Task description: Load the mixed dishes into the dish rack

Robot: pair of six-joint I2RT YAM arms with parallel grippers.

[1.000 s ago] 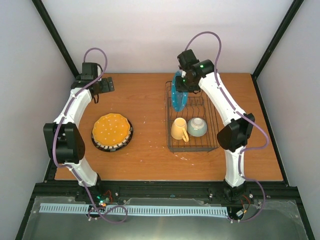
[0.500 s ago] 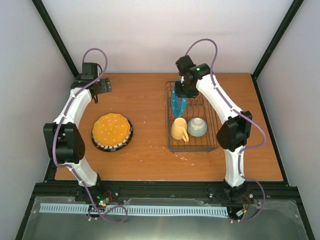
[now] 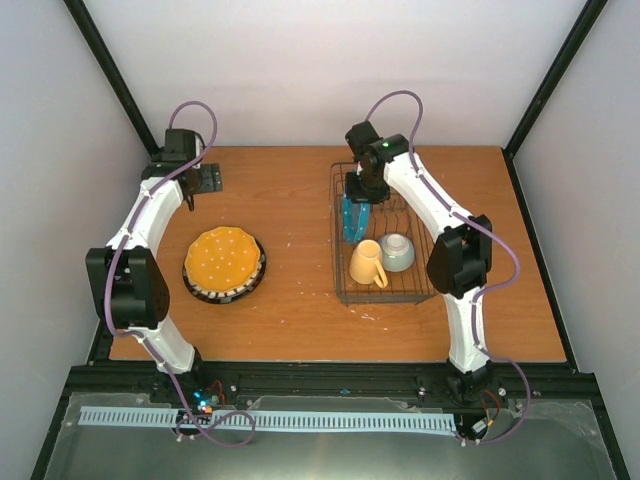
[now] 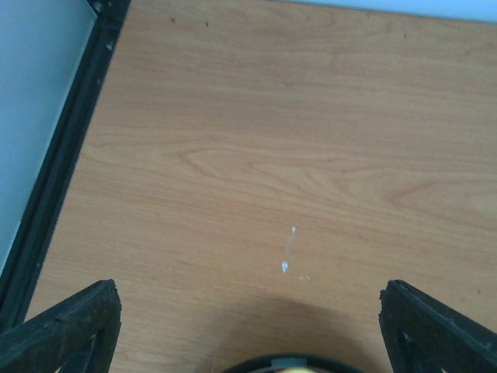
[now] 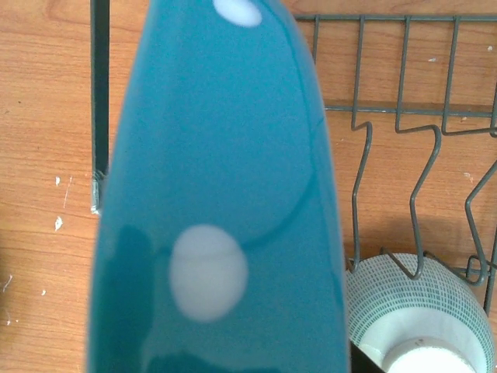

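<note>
My right gripper (image 3: 360, 188) is shut on the teal dotted plate (image 3: 351, 218) and holds it on edge, low in the left side of the dark wire dish rack (image 3: 432, 262). In the right wrist view the plate (image 5: 217, 194) fills the middle of the frame and hides the fingers. The pale yellow mug (image 3: 365, 263) and the pale green bowl (image 3: 397, 252) sit in the rack's near end. The bowl also shows in the right wrist view (image 5: 423, 315). The orange dotted plate (image 3: 224, 258) tops a stack on the table's left side. My left gripper (image 3: 205, 180) is open and empty behind that stack.
Rack wires (image 5: 404, 116) stand upright right of the held plate. The black frame rail (image 4: 62, 171) runs along the table's left edge, close to my left gripper (image 4: 252, 330). A dark plate rim (image 4: 295, 364) shows at the bottom of the left wrist view.
My right gripper has lowered the teal plate down into the rack's left side. The mug has shifted slightly to the right. The left arm has barely moved.
</note>
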